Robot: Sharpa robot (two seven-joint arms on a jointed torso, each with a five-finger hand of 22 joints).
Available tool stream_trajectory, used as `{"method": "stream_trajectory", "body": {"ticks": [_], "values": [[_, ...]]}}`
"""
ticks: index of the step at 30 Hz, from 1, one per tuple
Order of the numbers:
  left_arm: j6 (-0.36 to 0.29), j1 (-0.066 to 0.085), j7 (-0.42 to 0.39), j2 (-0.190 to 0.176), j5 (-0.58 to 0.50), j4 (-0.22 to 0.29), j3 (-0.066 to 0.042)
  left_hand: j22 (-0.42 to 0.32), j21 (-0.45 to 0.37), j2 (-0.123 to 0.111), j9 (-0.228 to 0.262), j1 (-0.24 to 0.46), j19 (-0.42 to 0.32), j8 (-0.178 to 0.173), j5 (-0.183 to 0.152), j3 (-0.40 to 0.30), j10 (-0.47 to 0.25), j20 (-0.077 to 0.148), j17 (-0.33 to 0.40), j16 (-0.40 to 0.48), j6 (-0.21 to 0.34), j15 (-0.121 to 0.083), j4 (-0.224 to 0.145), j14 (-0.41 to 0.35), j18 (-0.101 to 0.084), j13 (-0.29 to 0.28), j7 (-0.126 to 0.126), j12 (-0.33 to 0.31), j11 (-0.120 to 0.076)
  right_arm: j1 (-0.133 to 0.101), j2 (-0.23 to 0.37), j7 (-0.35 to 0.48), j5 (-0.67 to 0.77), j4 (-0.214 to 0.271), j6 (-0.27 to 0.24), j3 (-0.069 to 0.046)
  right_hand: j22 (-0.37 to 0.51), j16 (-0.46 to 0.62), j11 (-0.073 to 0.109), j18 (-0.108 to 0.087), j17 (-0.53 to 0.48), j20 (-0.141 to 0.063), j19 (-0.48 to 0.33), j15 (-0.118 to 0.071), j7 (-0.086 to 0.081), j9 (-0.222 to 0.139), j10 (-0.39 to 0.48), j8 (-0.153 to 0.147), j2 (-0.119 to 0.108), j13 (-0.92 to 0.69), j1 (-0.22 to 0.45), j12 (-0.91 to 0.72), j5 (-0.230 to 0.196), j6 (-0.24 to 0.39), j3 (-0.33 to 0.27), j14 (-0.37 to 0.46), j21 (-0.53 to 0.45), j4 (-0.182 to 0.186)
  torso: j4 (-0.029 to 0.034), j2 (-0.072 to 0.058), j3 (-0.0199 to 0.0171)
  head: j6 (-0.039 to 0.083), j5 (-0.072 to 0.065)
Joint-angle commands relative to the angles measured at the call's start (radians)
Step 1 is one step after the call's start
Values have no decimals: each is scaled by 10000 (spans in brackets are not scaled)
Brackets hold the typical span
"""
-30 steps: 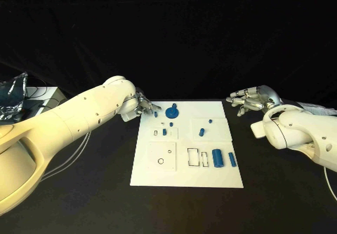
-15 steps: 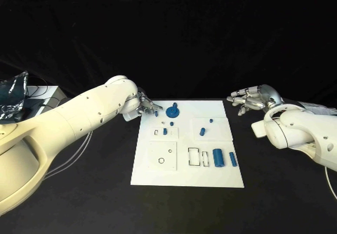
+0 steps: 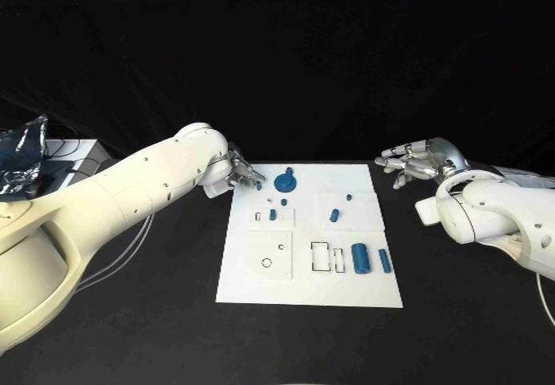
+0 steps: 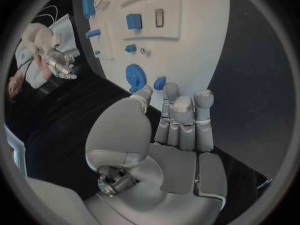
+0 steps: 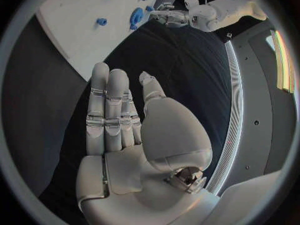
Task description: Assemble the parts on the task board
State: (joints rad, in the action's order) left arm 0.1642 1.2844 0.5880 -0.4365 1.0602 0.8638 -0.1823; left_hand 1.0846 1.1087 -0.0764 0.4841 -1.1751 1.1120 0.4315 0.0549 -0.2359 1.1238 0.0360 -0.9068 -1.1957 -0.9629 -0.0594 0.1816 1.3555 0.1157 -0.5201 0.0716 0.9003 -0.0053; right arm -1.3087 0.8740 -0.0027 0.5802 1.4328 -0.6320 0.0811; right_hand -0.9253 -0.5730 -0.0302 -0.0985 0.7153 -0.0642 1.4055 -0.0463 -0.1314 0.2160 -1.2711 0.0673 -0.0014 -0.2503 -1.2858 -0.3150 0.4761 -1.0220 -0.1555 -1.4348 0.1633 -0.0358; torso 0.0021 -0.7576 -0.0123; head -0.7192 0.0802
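My left robot hand (image 3: 237,174) hovers empty, fingers loosely apart, at the board's (image 3: 310,289) far left corner beside the blue gear (image 3: 285,186), my right robot hand (image 3: 413,165) likewise empty off the far right corner, so I risk nudging the small blue peg (image 3: 256,188) sideways if I reach carelessly.

The flat rectangular task board (image 3: 347,293) is white, marked with thin black outlines of rectangles and a small circle. The small plastic parts (image 3: 285,187) on it are bright blue. Both many-fingered metal hands (image 3: 241,171) (image 3: 414,164) are silver, on glossy white arms, over a matt black table (image 3: 139,321).
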Motion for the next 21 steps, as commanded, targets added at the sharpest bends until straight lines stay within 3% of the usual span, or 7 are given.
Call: {"method": "stream_trajectory", "body": {"ticks": [1,21], "values": [[174,18,-82,45,-57,3,4,27,-37,-154,86,96,34,106,-19,-233,9,44,22,-34,93,-40,-54,-58,-4,-18,-3,12,-49,-4,-12,124,33,3,25,-7,11,47,26,96,16,12,-44,-14,-68,-10,-64,-32,115,11,4,46,57,28,21,-67,49,-56,-7,-3,-6,-13,7],[276,18,-121,79,-80,-53,113,107,-32,-233,268,123,68,246,-25,-351,36,55,-4,-71,101,-55,-133,-48,-19,-32,-46,5,-74,-4,-30,114,33,-5,46,-7,16,43,31,97,22,8,-63,-19,-65,-40,-84,-31,129,26,24,57,77,10,41,-75,101,-106,-2,-7,-4,-60,31]]}}
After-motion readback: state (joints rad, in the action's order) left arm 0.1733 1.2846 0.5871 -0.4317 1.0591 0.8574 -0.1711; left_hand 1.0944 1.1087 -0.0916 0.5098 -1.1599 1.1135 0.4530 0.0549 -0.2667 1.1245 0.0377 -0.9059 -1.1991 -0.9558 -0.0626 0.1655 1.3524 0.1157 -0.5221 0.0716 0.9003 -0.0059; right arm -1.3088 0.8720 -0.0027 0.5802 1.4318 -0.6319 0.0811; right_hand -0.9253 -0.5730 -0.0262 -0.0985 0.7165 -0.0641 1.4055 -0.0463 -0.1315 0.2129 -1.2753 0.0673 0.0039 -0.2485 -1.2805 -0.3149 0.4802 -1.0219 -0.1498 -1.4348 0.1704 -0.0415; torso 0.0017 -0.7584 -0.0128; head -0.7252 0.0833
